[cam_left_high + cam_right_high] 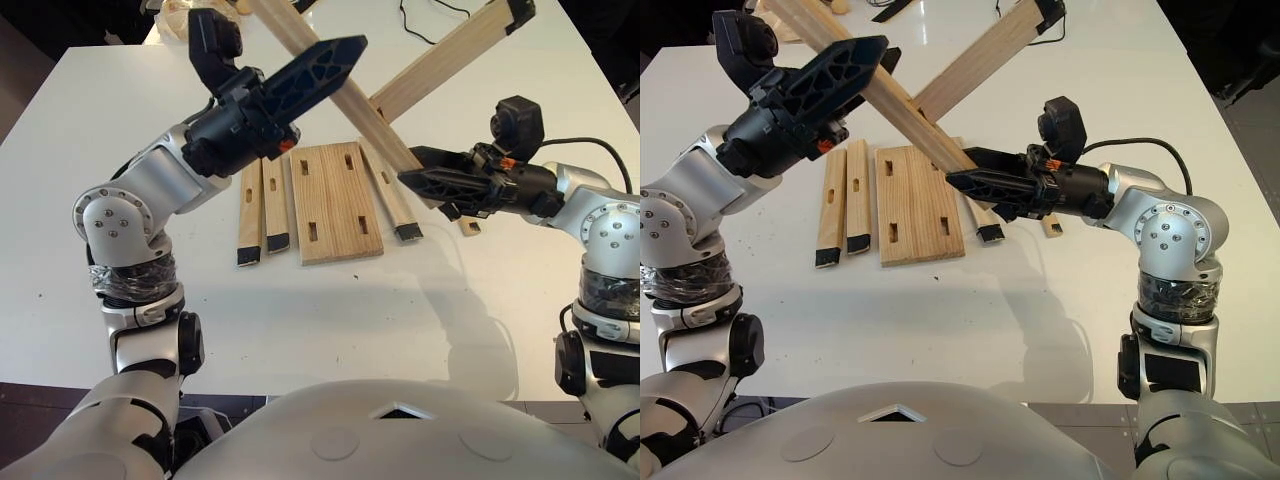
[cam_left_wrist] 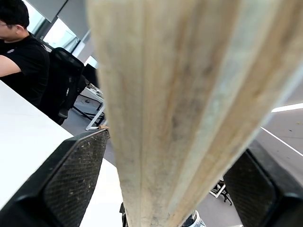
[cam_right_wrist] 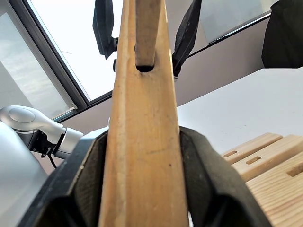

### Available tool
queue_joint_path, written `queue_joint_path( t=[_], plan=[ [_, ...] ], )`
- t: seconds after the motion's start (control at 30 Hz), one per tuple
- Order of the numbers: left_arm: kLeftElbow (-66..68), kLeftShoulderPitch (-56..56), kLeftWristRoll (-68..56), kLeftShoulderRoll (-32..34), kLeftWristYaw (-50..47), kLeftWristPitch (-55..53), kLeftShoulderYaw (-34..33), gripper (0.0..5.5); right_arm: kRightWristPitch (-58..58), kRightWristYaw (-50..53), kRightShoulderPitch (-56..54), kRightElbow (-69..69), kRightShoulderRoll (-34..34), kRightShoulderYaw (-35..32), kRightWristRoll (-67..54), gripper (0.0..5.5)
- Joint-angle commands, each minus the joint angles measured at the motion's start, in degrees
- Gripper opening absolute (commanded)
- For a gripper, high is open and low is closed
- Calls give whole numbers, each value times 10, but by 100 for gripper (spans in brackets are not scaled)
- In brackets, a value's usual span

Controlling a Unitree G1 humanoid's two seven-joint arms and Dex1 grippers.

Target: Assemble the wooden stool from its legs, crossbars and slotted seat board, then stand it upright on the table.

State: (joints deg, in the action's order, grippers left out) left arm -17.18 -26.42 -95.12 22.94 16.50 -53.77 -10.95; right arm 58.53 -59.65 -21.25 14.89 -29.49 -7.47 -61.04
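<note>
Your right gripper [image 1: 410, 166] is clenched on the lower end of a long wooden bar [image 1: 358, 103], and your left gripper [image 1: 342, 58] grasps the same bar higher up, holding it slanted above the table [image 1: 480, 330]. A black-capped leg [image 1: 450, 55] sits in the bar's slot between the two grippers, angling up and away. Flat on the table beneath lie the slotted seat board [image 1: 335, 205], two loose legs [image 1: 250, 215] just left of it and a third leg [image 1: 392, 200] along its right edge.

Wooden bar [image 2: 180, 118] between pincer fingers [image 2: 71, 184]
</note>
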Motion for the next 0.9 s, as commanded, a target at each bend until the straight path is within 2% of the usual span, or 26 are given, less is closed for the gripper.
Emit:
queue_joint_path(
  t=[0.03, 0.2, 0.63, 0.9],
  plan=[
    [-10, 5, 12, 10, 6, 1, 9, 393, -4, 5, 2, 13, -3, 12, -3, 206],
    [-10, 3, 22, 14, 12, 1, 16, 393, -10, 11, 9, 13, -1, 23, 4, 206],
    [-11, 11, 50, 22, 34, 15, 8, 209, -17, 23, 11, -7, -3, 26, 11, 206],
    [-5, 8, 68, 27, 53, 19, 1, 208, -35, 30, 19, -14, 6, 26, 22, 206]
  ],
)
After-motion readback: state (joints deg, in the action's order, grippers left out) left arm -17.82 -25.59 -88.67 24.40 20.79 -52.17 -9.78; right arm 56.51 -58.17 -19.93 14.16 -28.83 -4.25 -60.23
